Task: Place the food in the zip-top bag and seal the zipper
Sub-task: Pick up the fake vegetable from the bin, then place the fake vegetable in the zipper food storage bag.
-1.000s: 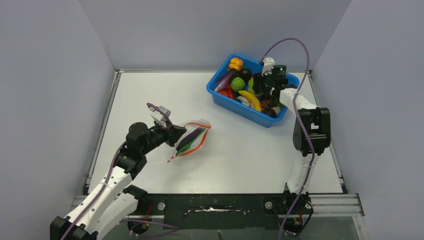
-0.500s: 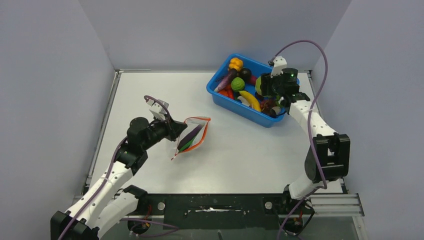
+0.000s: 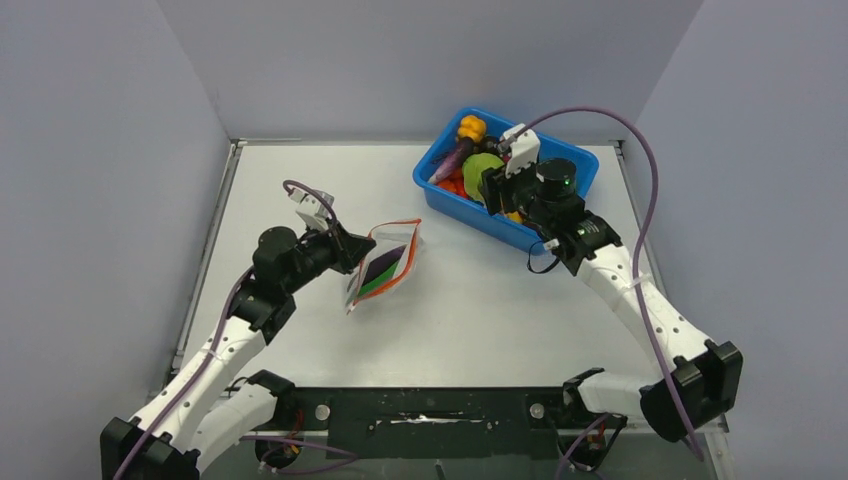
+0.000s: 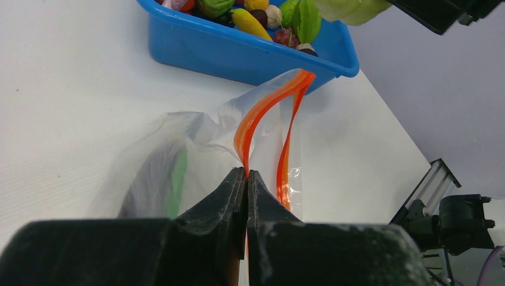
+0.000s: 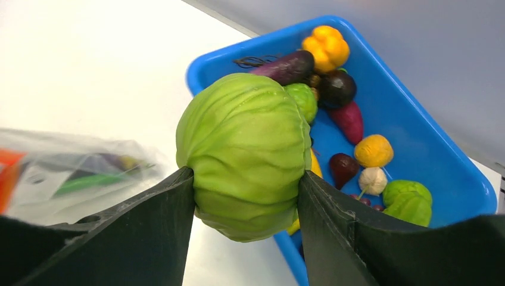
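The left fingers (image 4: 217, 208) are pinched together on the orange zipper (image 4: 262, 113) of the bag (image 3: 385, 268), mid-bench (image 3: 480, 300). The right fingers (image 5: 149, 232) clamp a green cabbage (image 5: 247, 152) over the blue bin (image 3: 455, 207).

Left wrist view: blue bin (image 4: 250, 56) cut off by top edge. Right wrist view: zip-top bag (image 5: 77, 170) blurry, cut off at left edge.

a lab: plain grey panels (image 3: 100, 150) enclose a white table (image 3: 480, 300).
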`<control>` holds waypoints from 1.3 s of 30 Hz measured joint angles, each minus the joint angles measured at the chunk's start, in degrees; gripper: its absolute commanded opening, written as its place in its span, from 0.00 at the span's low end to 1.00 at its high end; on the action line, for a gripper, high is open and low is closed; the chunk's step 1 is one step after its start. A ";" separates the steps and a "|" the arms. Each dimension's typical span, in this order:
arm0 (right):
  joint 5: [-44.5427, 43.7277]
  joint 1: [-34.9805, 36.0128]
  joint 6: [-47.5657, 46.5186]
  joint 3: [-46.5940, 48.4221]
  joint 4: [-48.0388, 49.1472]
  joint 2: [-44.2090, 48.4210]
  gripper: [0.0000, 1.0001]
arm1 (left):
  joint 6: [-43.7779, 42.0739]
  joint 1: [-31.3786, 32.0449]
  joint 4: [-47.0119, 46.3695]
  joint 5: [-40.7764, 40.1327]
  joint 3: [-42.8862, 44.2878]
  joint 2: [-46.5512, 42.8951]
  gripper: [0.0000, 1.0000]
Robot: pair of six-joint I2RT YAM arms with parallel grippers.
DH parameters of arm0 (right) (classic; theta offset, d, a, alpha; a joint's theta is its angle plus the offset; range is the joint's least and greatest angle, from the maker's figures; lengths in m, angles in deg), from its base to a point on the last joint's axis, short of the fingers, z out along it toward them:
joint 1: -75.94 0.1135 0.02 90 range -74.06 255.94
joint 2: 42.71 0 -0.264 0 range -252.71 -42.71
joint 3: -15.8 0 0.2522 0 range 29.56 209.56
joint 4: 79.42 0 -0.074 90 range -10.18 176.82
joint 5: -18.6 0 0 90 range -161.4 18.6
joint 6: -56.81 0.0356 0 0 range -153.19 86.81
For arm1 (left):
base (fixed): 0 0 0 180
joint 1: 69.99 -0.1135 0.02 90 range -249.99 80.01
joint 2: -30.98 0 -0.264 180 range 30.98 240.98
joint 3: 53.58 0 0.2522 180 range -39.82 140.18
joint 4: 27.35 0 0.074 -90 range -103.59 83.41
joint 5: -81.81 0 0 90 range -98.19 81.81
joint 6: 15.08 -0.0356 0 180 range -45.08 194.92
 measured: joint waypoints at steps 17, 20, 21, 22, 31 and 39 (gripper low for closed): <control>20.81 7.28 10.14 -11.69 10.05 13.66 0.47 | 3.98 0.02 -0.70 1.53 1.20 3.13 0.00; 25.42 7.74 13.31 -13.66 14.71 13.35 0.48 | 5.07 0.02 -1.29 2.21 1.20 3.61 0.00; 26.34 7.96 14.12 -14.08 15.89 13.20 0.48 | 5.31 0.02 -1.42 2.38 1.20 3.72 0.00; 27.34 8.35 15.08 -14.64 17.64 13.00 0.48 | 5.53 0.02 -1.57 2.54 1.20 3.78 0.00; 30.56 12.02 20.57 -17.42 27.36 8.28 0.48 | 8.63 0.04 -3.34 4.31 1.20 3.82 0.00; 28.76 13.66 19.39 -22.69 30.38 5.22 0.48 | 11.15 0.07 -5.99 5.64 1.05 3.80 0.00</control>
